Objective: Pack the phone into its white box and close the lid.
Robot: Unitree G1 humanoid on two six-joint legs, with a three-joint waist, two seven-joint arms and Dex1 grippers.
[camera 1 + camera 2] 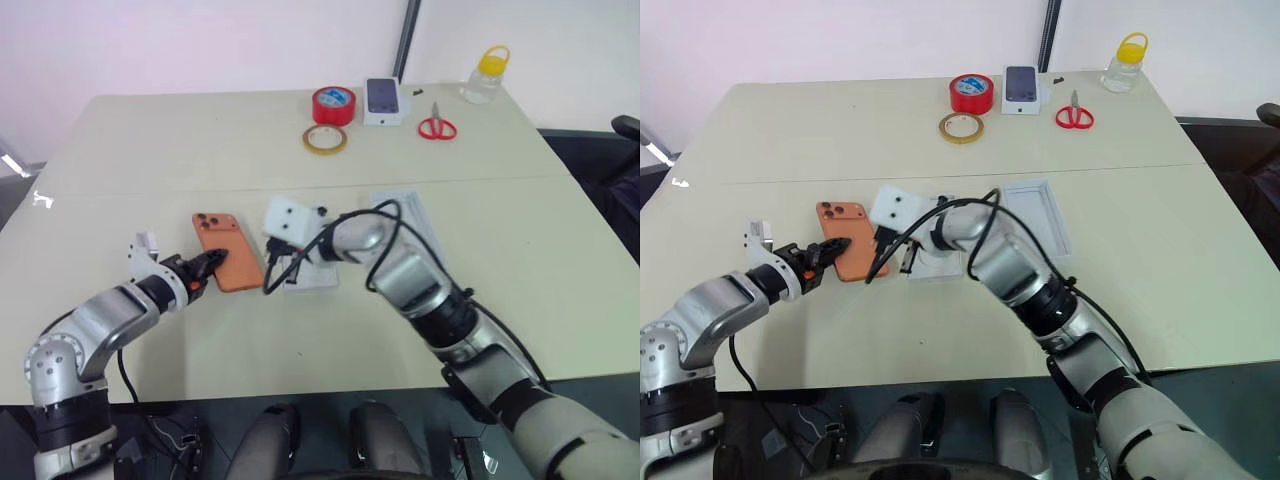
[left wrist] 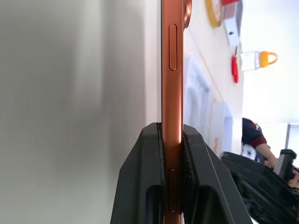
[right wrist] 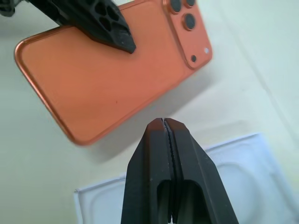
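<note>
- Left end effector (image 1: 212, 263) clamped on phone (image 1: 226, 250); right end effector (image 3: 163, 122) pressed shut, empty, just beside it.
- Red tape roll (image 1: 334, 104), scissors (image 1: 436, 128) far across desk (image 1: 200, 150).
- White box (image 1: 1038, 214) partly hidden behind right arm.

phone (image 1: 226, 252) between my left fingers (image 1: 205, 265), off the counter (image 1: 200, 140) | my right fingers (image 3: 162, 128) pressed together just right of it, over insert (image 1: 310, 278) | white box (image 1: 1038, 215) farther right | tape rolls (image 1: 333, 105), scissors (image 1: 436, 127), bottle (image 1: 484, 76) along far edge
</note>
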